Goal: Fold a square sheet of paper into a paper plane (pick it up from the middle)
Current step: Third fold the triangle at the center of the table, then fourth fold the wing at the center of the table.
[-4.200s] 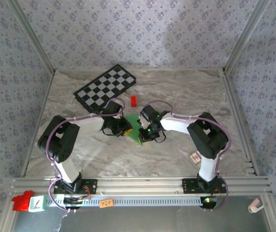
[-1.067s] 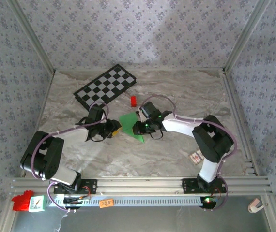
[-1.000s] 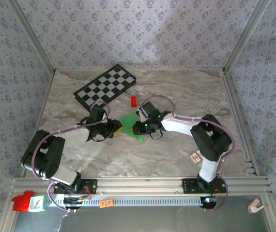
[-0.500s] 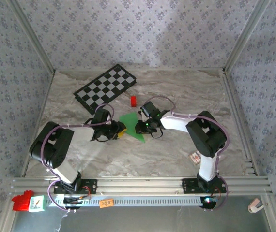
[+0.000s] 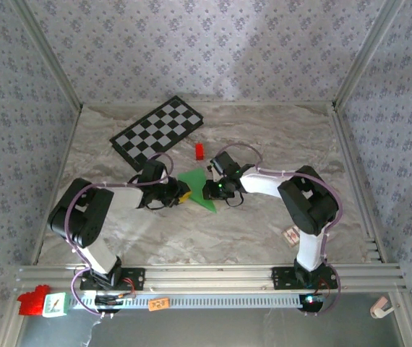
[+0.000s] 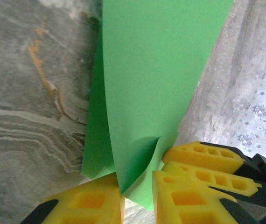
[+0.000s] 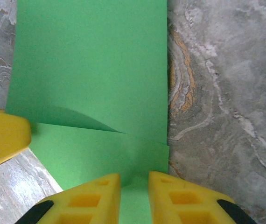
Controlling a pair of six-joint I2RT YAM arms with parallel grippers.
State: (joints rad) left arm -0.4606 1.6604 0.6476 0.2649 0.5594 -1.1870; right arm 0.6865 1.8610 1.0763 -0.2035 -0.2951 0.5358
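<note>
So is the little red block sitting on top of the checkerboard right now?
No, the red block sits on the bare marble table, just off the near right corner of the checkerboard.

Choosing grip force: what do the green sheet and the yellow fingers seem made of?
Green sheet: thin matte paper, seemingly; it curls and creases softly. Left gripper's yellow fingers: probably moulded or printed plastic, with hollow ribbed cells.

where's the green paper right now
In the top view the green paper lies mid-table between the left claw and right claw, just in front of the small red block. Neither claw pinches its edges.
</note>
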